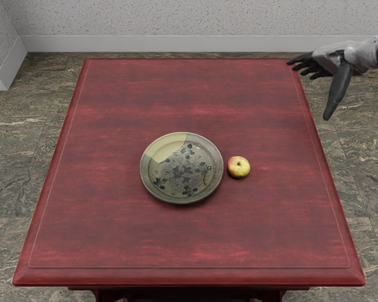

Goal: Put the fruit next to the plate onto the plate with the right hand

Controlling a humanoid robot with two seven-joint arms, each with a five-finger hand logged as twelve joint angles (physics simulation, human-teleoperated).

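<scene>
Two things lie on the dark red wooden table (113, 239): a round olive-green plate (160, 150) and a small apple (238, 167). We see the plate near the middle of the tabletop, glazed with a dark flowery pattern and a paler yellowish patch along its far-left rim. The apple (yellow, with a red blush on its left side) rests on the wood just beside the plate's right rim. From this height we cannot say whether the two touch or a sliver of table lies between them. The fruit is on the table, not on the plate.

We find the right hand (321, 63) in the upper right corner of the head view, its arm coming in from the right edge. It hangs by the table's far right corner, well apart from both apple and plate. Its dark fingers (302, 61) are spread and point leftward, the thumb (336, 94) stretches down and away from them, and it holds nothing.

Around the table we see a mottled stone floor (365, 157), with a pale speckled wall (176, 16) at the back.
</scene>
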